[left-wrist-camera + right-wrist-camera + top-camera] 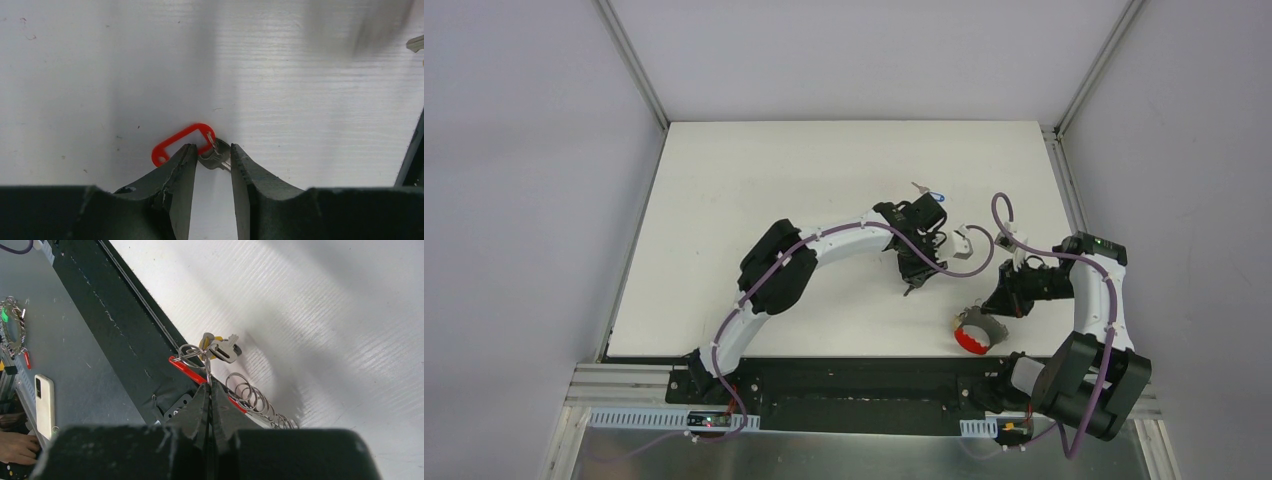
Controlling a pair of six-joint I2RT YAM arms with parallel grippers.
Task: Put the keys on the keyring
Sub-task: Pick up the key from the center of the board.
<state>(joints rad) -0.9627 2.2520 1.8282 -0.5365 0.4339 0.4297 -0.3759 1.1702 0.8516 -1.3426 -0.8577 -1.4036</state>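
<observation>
Top external first: left gripper (912,285) out at mid-table, pointing down at the white table (754,200). Over to the left wrist view, right in close: fingers (175,170) set narrowly apart either side of the red-tagged key (181,142), silver head sitting right in the gap. Hard to call, that one: cannot tell whether squeezing the key or merely bracketing it. Red tag flat on the table, poking out leftward past the fingertips. Back on top, spotting a blue-tagged key (929,192) lying on the table just beyond the left wrist. Across now to the right gripper (986,315), near the table's front edge, holding the keyring (972,340) with the red half nearest the arm bases and the grey half above. Confirmed on the right wrist view: fingers pressed tight together, pinching the keyring at one of its metal loops, with a yellow-tagged key (224,349) already dangling from a loop just beyond the fingertips, more wire loops in a row alongside.
</observation>
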